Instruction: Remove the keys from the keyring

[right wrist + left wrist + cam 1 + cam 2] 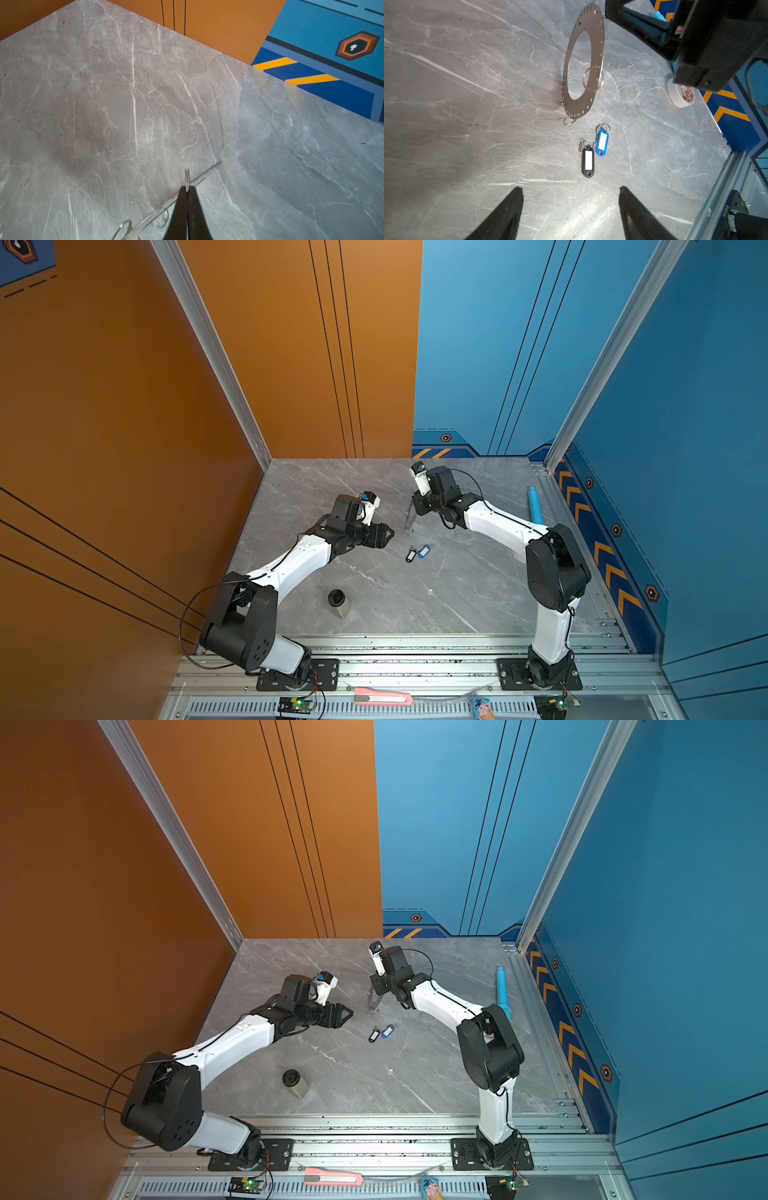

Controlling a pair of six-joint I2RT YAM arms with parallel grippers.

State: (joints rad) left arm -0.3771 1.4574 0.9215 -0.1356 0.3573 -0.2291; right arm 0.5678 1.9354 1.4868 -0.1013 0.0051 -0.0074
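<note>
The grey marbled tabletop (457, 605) runs under both tools. Well behind the left gripper (571, 188) sits a small beige bottle with a black cap (338, 602); I cannot tell whether it stands or lies. Just past the right gripper (188, 187), on the side away from the left one, there's a pale tape roll (681, 95) with orange print inside. Further out on that same side a blue tube (535, 506) lies by the table's edge. Far behind both grippers, a pink utility knife (382, 698) rests on the metal rail (415, 668), near a small circuit board (297, 703) showing a green light.
</note>
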